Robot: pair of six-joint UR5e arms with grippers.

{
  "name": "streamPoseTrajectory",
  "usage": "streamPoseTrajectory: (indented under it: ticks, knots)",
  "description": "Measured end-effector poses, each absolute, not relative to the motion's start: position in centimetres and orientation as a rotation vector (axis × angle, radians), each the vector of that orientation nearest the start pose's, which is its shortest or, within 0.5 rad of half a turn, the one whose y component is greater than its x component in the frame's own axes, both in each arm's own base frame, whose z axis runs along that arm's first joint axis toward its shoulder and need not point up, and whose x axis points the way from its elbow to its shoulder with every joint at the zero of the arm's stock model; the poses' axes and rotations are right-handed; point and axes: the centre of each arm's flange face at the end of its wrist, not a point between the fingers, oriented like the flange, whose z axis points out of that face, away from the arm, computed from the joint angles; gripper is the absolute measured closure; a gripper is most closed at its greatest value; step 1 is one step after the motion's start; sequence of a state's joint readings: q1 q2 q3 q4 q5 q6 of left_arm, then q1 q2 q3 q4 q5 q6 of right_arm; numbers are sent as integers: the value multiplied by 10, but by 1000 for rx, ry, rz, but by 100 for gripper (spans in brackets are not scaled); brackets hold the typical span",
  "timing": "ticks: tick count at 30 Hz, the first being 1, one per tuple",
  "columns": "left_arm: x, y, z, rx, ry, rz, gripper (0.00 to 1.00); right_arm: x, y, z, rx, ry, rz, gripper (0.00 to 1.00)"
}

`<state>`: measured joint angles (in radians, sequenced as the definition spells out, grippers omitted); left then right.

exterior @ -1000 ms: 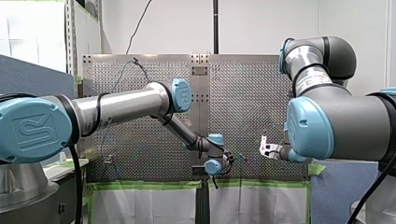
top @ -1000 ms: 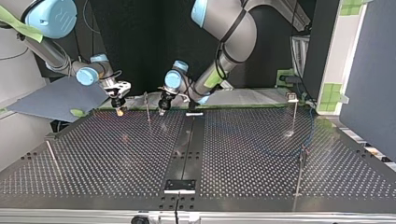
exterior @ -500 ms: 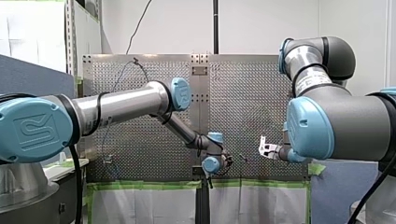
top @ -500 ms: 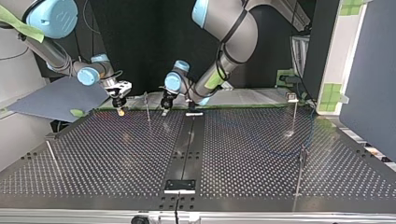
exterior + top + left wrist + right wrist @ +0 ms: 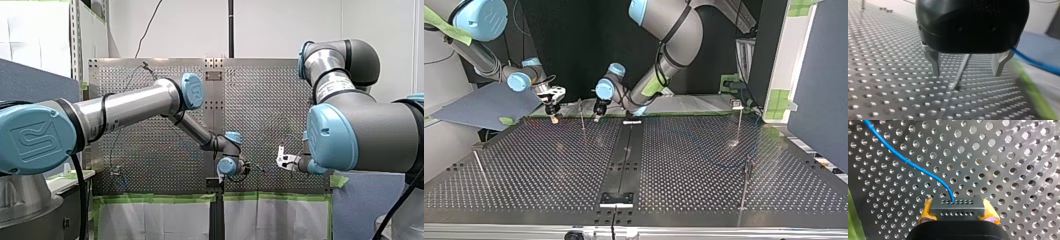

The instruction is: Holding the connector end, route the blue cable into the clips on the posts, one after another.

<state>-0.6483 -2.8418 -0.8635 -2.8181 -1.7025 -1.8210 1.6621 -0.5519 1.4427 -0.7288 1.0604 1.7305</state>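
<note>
The blue cable (image 5: 906,161) ends in a grey connector (image 5: 957,208) pinched between the yellow pads of my right claw (image 5: 958,213); from there it curves away over the perforated bench (image 5: 684,165). In the top view this claw hangs at the bench's far edge, at the view's left; just beside it stands a thin post (image 5: 582,116), and on the post's other side hangs my left claw (image 5: 596,111), its metal fingers (image 5: 935,65) spread apart and gripping nothing. In the left wrist view the post rises ahead, between the fingers; a stretch of the cable passes beside the claw, above a green tape strip (image 5: 1034,96). Well apart stand a second post (image 5: 739,122) at the top view's far right, a third post (image 5: 745,182) nearer that camera, and a fourth post (image 5: 480,169) leaning at the left; a grey board (image 5: 484,105) lies behind my right arm. Since a second ago my left claw has slid toward the thin post, its elbow higher in the front view; my right claw has barely shifted.
</note>
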Motion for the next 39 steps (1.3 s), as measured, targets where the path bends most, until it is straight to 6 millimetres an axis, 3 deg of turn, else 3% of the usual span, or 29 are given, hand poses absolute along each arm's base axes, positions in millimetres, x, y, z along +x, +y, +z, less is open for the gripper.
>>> streamPoseTrajectory:
  ticks: [7, 15, 19, 29, 39]
  knots:
    - [556, -567, -55, 365, 1904, -449, 0, 245, -658, -33, -2311, 1581, -2272, 100]
    - [538, -574, -33, 449, 1861, -432, 0, 246, -657, -34, -2307, 1578, -2273, 100]
    - [515, -586, -22, 513, 1846, -436, 0, 246, -657, -34, -2305, 1578, -2273, 100]
    - [462, -588, -48, 593, 1902, -430, 0, 246, -657, -36, -2293, 1586, -2270, 100]
    - [468, -591, -47, 497, 1856, -483, 0, 246, -656, -38, -2273, 1604, -2265, 100]
